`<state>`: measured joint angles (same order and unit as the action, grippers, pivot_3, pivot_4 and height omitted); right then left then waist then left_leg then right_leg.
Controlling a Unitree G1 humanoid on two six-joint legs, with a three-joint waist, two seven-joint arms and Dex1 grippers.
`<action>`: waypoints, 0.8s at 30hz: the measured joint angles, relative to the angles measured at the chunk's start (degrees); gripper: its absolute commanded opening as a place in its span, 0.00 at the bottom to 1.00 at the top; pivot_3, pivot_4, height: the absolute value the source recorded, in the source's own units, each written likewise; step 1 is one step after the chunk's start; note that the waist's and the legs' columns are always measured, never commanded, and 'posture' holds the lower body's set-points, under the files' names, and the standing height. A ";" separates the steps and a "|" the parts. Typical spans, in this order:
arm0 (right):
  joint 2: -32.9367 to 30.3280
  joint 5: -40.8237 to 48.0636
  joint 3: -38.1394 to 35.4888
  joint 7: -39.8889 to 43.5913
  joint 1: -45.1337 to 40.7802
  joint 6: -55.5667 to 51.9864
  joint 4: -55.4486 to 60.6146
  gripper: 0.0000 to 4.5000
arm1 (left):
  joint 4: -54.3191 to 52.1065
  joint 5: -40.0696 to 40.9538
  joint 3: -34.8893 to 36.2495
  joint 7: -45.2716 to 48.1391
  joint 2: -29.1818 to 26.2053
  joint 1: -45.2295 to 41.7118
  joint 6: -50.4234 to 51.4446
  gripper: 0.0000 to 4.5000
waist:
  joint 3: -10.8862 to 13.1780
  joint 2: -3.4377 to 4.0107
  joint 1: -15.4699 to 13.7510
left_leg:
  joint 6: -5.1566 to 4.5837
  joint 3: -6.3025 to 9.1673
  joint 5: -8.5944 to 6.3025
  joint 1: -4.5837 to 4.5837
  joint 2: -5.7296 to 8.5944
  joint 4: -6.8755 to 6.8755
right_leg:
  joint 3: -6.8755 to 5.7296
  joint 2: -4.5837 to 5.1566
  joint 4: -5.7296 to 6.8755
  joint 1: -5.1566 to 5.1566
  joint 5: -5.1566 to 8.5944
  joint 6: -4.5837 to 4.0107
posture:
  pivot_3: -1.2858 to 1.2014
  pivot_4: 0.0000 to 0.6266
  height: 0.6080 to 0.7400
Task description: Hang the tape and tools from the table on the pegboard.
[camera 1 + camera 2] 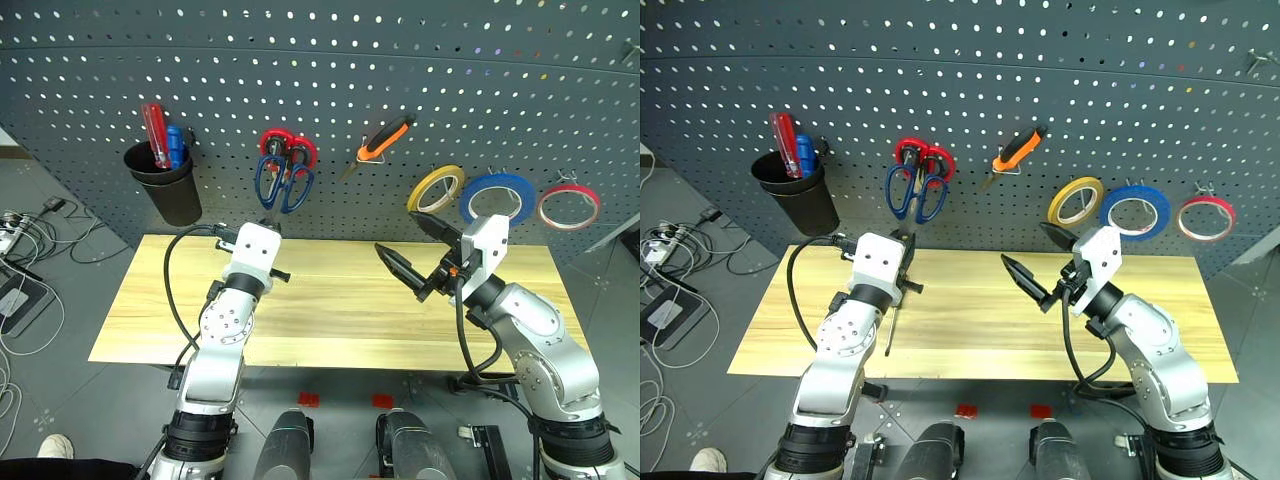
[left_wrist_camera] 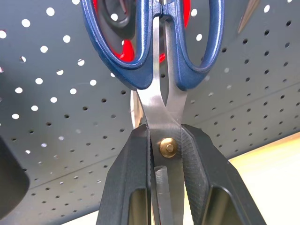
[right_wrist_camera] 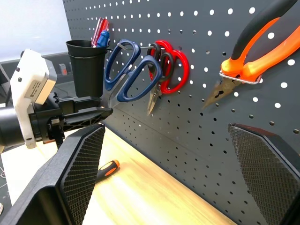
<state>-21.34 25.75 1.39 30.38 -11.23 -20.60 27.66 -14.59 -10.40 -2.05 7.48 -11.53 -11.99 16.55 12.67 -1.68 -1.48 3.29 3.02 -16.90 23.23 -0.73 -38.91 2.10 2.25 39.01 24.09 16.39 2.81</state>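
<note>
My left pincer (image 2: 166,154) is clamped on the blue-handled scissors (image 1: 283,183) at the pivot, blades pinched between my fingers (image 2: 126,187), handles up against the pegboard (image 1: 330,80) beside the red scissors (image 1: 288,150). My right pincer (image 1: 412,245) is spread wide and holds nothing. Beyond it hang the pliers (image 1: 385,140) and the blue tape (image 1: 496,197). The screwdriver (image 1: 891,325) lies on the counter (image 1: 330,310), under my left wrist.

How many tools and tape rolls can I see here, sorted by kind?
Scissors: 2, dark-blue-handled steel scissors, red-handled scissors
Pliers: 1, orange-and-black-handled pliers
Screwdrivers: 3, red, blue, black-and-orange one
Tape rolls: 3, yellow, blue, red-and-white
Total: 9
</note>
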 measured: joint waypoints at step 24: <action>-4.21 -1.32 2.45 3.28 2.14 0.03 0.98 1.00 | -0.49 3.30 5.29 -3.20 1.68 9.02 10.01 1.00 | -0.02 0.00 0.06 | -0.19 0.03 -0.11 -0.23 -0.02 0.03 | 0.18 -0.01 0.01 -0.11 0.00 0.00 | 0.56 0.40 1.00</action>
<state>-25.54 24.43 3.84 33.66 -9.09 -20.56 28.64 -15.08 -7.10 3.24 4.28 -9.85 -2.97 26.56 12.65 -1.68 -1.42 3.10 3.05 -17.01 23.00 -0.75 -38.88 2.28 2.24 39.03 23.97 16.39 2.81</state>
